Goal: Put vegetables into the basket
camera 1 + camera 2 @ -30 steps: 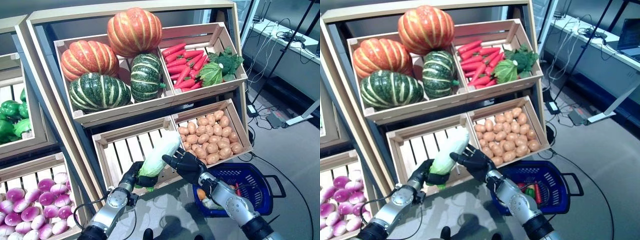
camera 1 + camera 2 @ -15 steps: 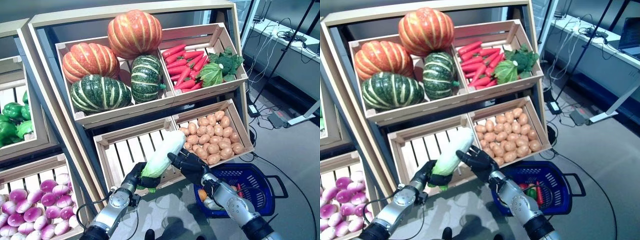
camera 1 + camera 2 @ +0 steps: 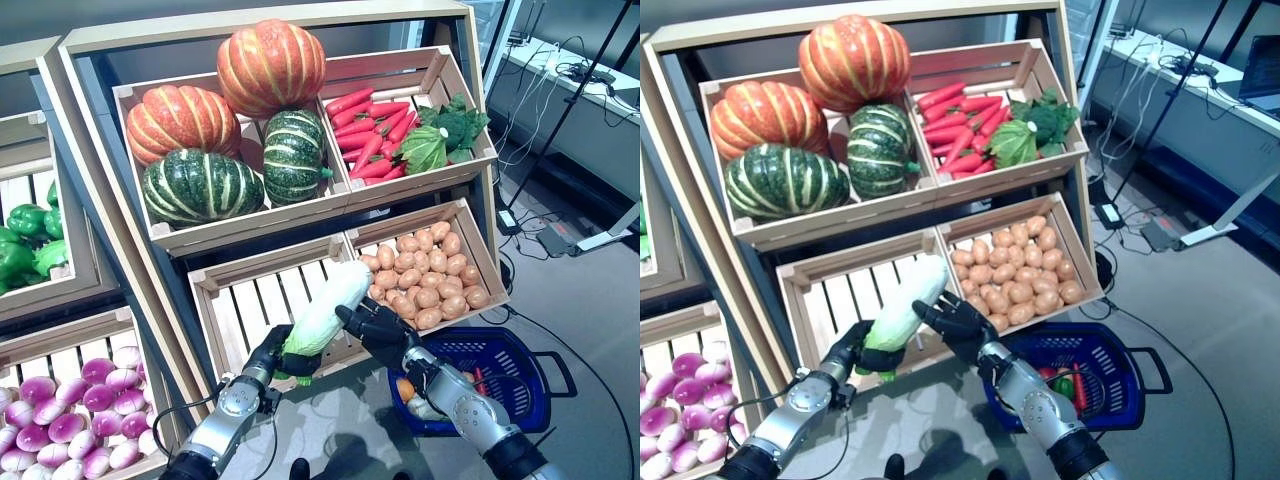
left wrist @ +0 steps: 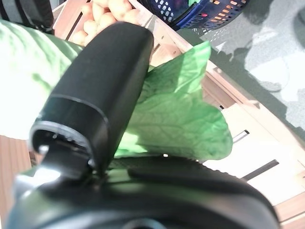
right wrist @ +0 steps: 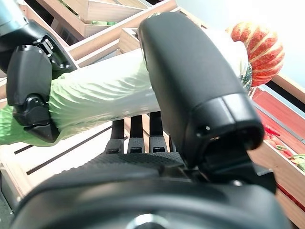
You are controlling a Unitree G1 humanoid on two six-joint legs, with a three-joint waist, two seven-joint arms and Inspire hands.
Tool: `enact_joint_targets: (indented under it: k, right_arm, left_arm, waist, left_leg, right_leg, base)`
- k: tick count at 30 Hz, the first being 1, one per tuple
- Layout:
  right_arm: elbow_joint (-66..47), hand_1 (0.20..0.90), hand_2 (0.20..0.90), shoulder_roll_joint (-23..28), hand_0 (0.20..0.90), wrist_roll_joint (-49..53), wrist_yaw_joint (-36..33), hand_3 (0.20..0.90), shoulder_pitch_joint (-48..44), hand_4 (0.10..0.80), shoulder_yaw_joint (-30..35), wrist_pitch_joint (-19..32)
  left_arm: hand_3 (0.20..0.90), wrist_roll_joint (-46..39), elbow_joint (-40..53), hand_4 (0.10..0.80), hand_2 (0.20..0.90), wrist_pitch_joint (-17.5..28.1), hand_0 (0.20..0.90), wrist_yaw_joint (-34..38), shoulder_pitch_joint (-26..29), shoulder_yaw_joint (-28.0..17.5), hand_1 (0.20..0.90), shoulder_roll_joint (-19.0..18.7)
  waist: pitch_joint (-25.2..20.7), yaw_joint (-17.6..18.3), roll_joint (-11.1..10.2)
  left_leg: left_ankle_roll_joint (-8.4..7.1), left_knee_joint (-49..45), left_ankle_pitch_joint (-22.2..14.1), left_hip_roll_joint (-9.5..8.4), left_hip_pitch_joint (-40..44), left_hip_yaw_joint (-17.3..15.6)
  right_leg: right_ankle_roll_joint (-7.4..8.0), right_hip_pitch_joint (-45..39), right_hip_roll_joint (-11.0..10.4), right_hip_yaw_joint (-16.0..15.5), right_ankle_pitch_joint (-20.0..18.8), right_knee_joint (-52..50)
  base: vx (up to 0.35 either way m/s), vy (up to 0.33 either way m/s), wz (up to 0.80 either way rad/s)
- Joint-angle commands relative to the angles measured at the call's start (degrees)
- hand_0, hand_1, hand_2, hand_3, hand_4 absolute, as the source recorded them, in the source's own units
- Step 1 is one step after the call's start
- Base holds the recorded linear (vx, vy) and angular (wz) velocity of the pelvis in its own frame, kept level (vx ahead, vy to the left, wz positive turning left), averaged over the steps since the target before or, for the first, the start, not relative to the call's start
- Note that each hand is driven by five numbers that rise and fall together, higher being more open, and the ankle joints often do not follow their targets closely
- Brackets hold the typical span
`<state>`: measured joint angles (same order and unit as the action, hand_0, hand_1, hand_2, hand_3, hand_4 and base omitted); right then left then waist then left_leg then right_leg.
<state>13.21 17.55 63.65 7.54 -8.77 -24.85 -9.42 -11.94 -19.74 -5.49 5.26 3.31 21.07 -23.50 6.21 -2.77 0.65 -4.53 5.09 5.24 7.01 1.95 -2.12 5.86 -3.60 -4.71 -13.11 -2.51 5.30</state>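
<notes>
A long pale napa cabbage [image 3: 327, 305] with green leaves at its base is held tilted in front of the empty slatted crate [image 3: 250, 300]. My left hand [image 3: 266, 352] is shut on its green lower end; in the left wrist view the thumb [image 4: 105, 81] lies over a leaf [image 4: 181, 124]. My right hand [image 3: 378, 330] is open beside the cabbage's right flank, its straight fingers [image 5: 136, 136] reaching under the cabbage [image 5: 105, 98]. The blue basket [image 3: 535, 345] stands on the floor at lower right, below and right of both hands, with a few vegetables inside.
The shelf's upper crates hold pumpkins [image 3: 230, 110] and carrots with leafy greens [image 3: 400, 125]. A potato crate [image 3: 425, 275] sits just right of the hands, above the basket. Green peppers [image 3: 25, 235] and purple-white bulbs [image 3: 60, 415] fill crates on the left.
My right hand has closed in against the cabbage's side. The view has shifted a little; over the last half second nothing else has moved.
</notes>
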Motion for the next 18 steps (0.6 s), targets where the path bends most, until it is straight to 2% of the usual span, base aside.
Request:
enact_joint_targets:
  k: [1, 7, 18]
  right_arm:
    - [-9.55, 0.3, 0.3, -8.15, 0.3, 7.11, 9.11, 0.3, -5.26, 0.4, 0.41, 5.34]
    - [-11.47, 0.3, 0.3, -6.56, 0.3, 7.76, 7.87, 0.3, -5.34, 0.4, 3.06, 7.65]
    - [-16.22, 0.3, 0.3, -1.88, 0.3, 9.43, 5.34, 0.3, -2.64, 0.4, 14.71, 14.33]
  left_arm:
    - [0.9, -0.98, 1.76, 0.8, 0.9, 4.07, 0.9, -0.9, 10.67, 2.23, 0.9, 1.21]
    - [0.9, -2.75, 2.54, 0.8, 0.9, 3.98, 0.9, -1.42, 10.53, 1.39, 0.9, 1.11]
    - [0.9, -4.72, 2.91, 0.8, 0.9, 3.73, 0.9, -4.48, 8.64, -2.85, 0.9, -0.21]
  waist:
    - [-0.83, -0.7, -2.03]
    - [-0.37, -0.37, -2.13]
    - [0.27, 0.85, -2.36]
  left_leg:
    - [-0.73, -0.09, -4.13, -0.44, 1.64, 0.07]
    - [-0.79, -0.09, -4.09, -0.3, 1.57, -0.12]
    - [-0.33, -0.09, -4.41, -0.16, 1.64, -0.82]
  right_leg:
    - [2.0, -2.05, -3.67, -1.29, -0.39, -0.3]
    - [2.09, -1.85, -3.58, -1.08, -0.59, -0.3]
    - [2.23, -1.56, -3.25, -0.45, -0.62, -0.3]
  base:
    - [0.0, 0.0, 0.0]
    - [0.0, 0.0, 0.0]
    - [0.0, 0.0, -0.01]
